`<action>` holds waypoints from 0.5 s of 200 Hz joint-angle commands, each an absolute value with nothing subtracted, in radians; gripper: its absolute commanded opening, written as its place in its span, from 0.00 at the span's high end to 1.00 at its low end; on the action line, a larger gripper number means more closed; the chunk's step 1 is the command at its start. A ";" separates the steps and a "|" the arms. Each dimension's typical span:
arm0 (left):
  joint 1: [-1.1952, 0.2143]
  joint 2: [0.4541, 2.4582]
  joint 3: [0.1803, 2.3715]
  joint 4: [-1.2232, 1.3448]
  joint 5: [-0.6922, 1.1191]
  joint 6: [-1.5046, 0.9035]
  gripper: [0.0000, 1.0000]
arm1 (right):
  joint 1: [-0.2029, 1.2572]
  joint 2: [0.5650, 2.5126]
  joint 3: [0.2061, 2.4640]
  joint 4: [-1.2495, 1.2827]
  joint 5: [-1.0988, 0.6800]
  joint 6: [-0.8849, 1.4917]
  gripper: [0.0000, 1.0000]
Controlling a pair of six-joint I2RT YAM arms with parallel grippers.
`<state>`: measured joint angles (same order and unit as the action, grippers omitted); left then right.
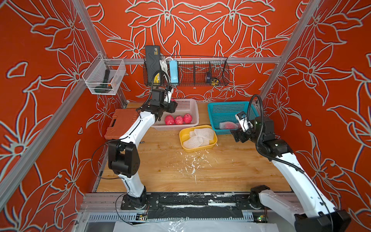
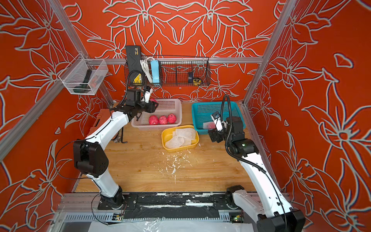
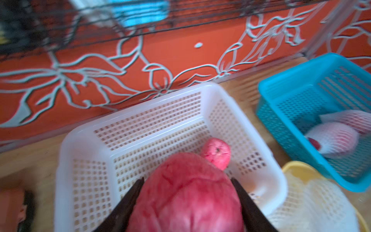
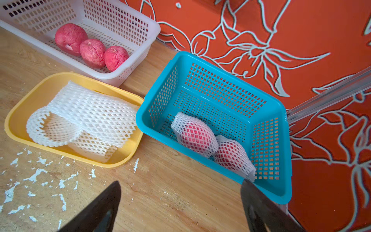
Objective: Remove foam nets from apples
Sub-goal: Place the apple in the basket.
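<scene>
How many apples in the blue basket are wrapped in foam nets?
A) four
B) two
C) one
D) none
B: the right wrist view shows one netted apple and another netted apple lying side by side in the blue basket, and nothing else in it.
</scene>
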<state>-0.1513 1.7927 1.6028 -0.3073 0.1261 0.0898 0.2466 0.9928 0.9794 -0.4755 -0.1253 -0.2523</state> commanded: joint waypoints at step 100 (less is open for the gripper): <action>-0.078 1.965 1.508 -0.338 -0.031 0.084 0.47 | 0.238 1.089 0.989 -0.417 -0.156 -0.250 0.07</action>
